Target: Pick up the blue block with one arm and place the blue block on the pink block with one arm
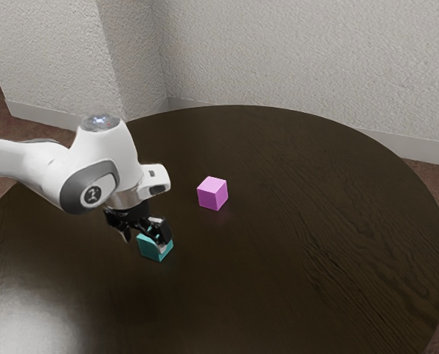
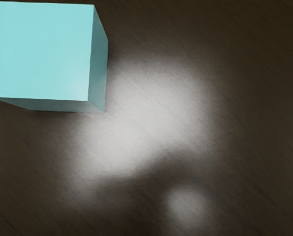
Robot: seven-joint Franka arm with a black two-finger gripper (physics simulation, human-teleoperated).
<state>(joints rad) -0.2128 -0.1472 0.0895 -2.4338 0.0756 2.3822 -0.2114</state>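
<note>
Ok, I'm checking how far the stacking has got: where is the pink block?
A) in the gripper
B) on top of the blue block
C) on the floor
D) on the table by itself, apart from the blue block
D: the pink block stands alone on the table, apart from the blue block, which sits just below the gripper.

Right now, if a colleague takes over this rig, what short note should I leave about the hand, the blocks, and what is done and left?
Hand: low, right at the blue block; open or shut cannot be read.
Blue block: sits on the table, not lifted.
Pink block: apart from it, toward the exterior view's right, nothing on top.
Done: approach only.
Left: grasp, lift, carry, set blue on pink.
</note>
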